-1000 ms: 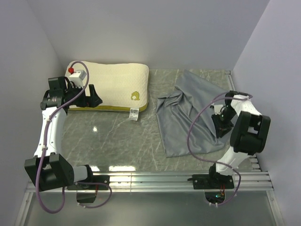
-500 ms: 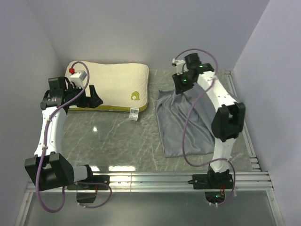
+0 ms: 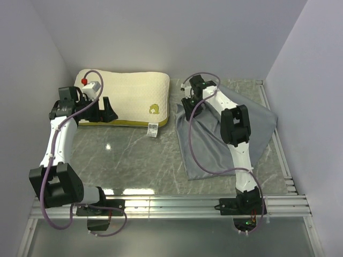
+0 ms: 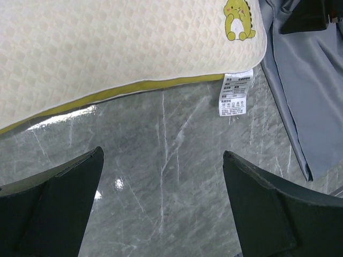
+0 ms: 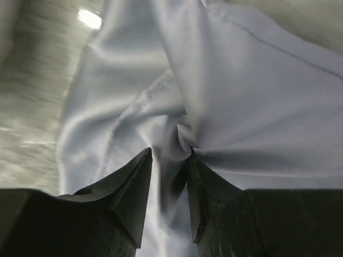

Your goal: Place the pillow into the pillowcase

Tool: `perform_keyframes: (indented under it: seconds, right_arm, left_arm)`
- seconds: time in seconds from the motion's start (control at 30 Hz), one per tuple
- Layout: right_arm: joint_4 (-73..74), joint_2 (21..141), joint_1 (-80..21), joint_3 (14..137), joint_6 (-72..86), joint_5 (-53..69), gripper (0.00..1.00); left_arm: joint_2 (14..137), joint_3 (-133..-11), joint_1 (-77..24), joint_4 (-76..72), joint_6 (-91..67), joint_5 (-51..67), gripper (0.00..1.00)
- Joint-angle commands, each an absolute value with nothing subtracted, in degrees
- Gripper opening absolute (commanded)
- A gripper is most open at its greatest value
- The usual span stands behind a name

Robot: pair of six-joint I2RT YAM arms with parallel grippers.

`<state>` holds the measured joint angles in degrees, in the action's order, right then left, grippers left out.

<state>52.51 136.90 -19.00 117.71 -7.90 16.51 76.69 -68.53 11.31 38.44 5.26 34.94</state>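
The cream dotted pillow (image 3: 126,96) with its yellow-green side band lies at the far left, its logo and white label (image 4: 236,93) toward the middle. The blue-grey pillowcase (image 3: 262,126) lies wrinkled on the right. My right gripper (image 3: 188,104) is at the pillowcase's far left corner. In the right wrist view its jaws (image 5: 169,155) stand narrow, with a bunched fold of the pillowcase (image 5: 252,80) between them, not yet pinched. My left gripper (image 3: 110,110) hovers by the pillow's near left edge, and in the left wrist view (image 4: 161,203) it is wide open over bare table, holding nothing.
Grey marble tabletop (image 3: 139,155) lies between pillow and pillowcase. White walls close in the left, back and right. A metal rail (image 3: 177,202) runs along the near edge, where the arm bases stand.
My right arm swung from the near right side up to the back and onto the pillowcase's far left corner. The cloth now spreads further right. The left arm barely moved.
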Motion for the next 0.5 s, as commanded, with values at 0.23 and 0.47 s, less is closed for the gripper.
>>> perform_keyframes:
  seconds: [0.23,0.47]
  right_arm:
    - [54.0,137.0,-22.5,128.6,-10.6,38.9,0.51]
    - [43.1,122.3,-17.3,114.9,-8.1,17.7,0.62]
  left_arm:
    - [79.9,-74.0,11.5,36.7,2.8,38.2,0.99]
    - [81.3,-75.7,11.3,37.1,5.5,35.8,0.99]
